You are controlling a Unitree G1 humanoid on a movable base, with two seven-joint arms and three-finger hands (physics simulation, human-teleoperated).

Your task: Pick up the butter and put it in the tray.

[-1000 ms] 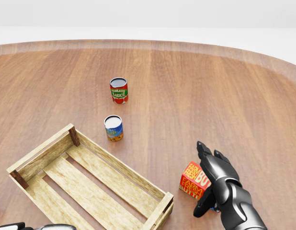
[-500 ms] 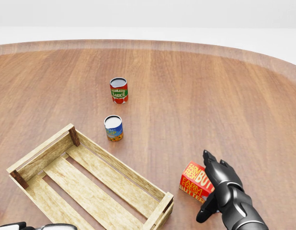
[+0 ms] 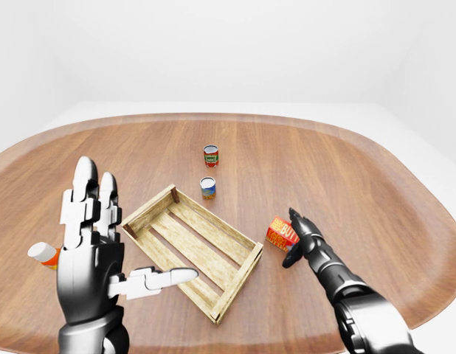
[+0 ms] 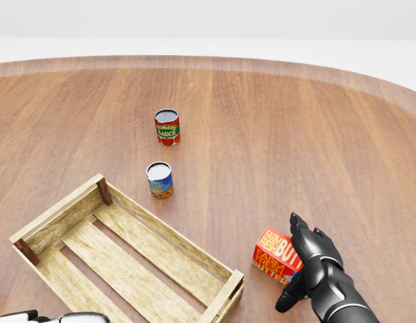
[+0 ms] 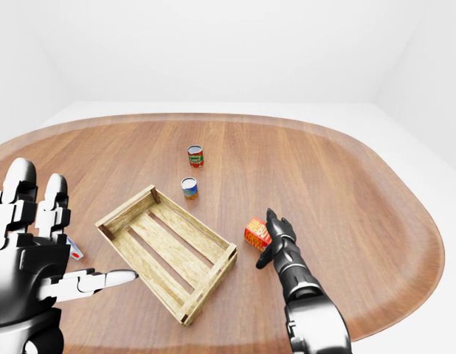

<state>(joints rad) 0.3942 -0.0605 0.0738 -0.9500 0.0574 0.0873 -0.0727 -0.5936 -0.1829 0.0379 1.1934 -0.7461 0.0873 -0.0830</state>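
The right hand [image 4: 309, 259] is sliding lower against the butter [image 4: 274, 254], fingers apart, not yet gripping; the box is sitting near the table's bottom-right edge beside the tray [image 4: 171, 237]. Left hand [image 3: 91, 247] is hovering, fingers spread.

The glossy black-and-silver three-fingered left hand [image 3: 91, 254] has pale grey segmented finger shells over dark joints and a rounded black palm casing. The glossy dark metallic right hand [image 4: 309, 259] is slimmer, with ribbed black knuckles running into a smooth grey-black forearm shell.
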